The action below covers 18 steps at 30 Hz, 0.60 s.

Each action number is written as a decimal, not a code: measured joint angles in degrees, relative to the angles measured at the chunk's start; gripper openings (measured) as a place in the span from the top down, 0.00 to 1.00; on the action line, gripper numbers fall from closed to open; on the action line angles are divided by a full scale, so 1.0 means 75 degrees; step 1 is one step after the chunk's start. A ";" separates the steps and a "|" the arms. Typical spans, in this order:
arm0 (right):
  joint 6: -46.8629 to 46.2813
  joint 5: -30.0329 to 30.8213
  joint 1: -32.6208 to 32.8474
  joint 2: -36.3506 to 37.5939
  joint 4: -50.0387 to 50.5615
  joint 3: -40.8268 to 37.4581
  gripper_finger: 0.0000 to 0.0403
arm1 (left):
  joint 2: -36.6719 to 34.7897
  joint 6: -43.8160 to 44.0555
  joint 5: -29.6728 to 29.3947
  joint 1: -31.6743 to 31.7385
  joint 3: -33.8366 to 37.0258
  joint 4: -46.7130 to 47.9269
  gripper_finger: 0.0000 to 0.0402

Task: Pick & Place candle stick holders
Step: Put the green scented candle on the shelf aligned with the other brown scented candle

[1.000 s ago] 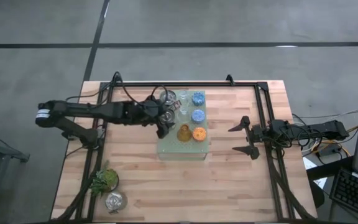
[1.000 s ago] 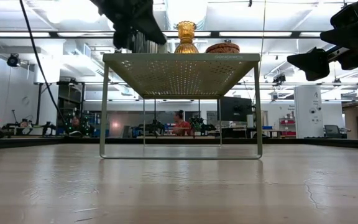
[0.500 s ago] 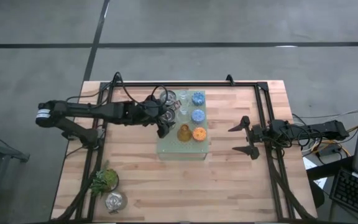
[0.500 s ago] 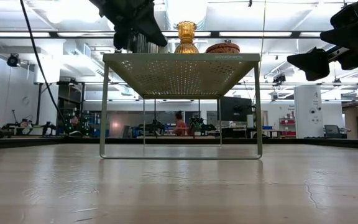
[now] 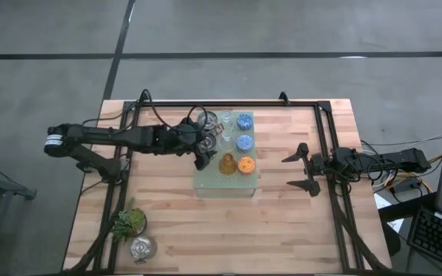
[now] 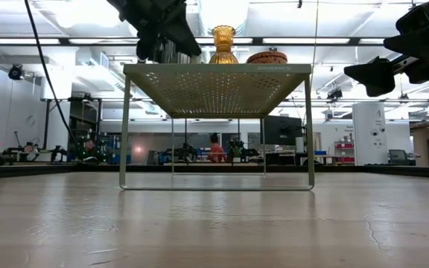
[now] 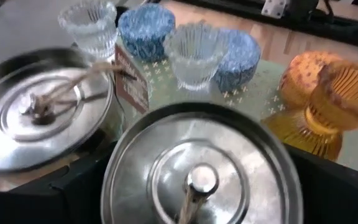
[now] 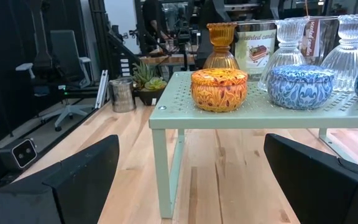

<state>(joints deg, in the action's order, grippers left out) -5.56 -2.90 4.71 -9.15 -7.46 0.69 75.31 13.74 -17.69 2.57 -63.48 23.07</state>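
Observation:
The pale green perforated board (image 5: 225,186) stands mid-table on thin legs. On it are two blue holders (image 5: 244,120), two clear glass ones (image 5: 225,119), an amber one (image 5: 227,162), an orange one (image 5: 245,164) and two silver ones (image 7: 42,106). My left gripper (image 5: 200,151) is over the board's left side, open at one of the silver holders (image 7: 197,168). A third silver holder (image 5: 140,247) stands on the table near the front left. My right gripper (image 5: 307,170) hangs open and empty to the right of the board. My left gripper is not holding the silver holder. The fingers come slanting down from the table's left. The holder stands upright, and its base (image 6: 171,59) appears to rest on the board's top.
A leafy green sprig (image 5: 129,222) lies by the third silver holder at the front left. A black frame rail (image 5: 229,103) runs along the table's far and side edges. Bare wood lies in front of the board. People show in the room behind.

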 joint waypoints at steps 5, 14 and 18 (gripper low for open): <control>0.0000 -0.0002 0.0000 0.0000 0.0000 0.0000 0.03 | 0.0000 -0.0035 0.0001 0.0002 0.0000 -0.0150 0.01; 0.0000 0.0001 0.0001 0.0000 0.0000 0.0000 0.03 | -0.0027 -0.0359 0.0020 -0.0002 0.0000 -0.0372 0.01; 0.0000 -0.0002 0.0001 0.0000 0.0000 0.0000 0.03 | -0.0038 -0.0424 0.0040 -0.0006 0.0000 -0.0387 0.00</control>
<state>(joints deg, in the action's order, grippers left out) -5.56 -2.92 4.72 -9.15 -7.46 0.69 75.02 10.56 -17.39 2.52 -63.48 20.17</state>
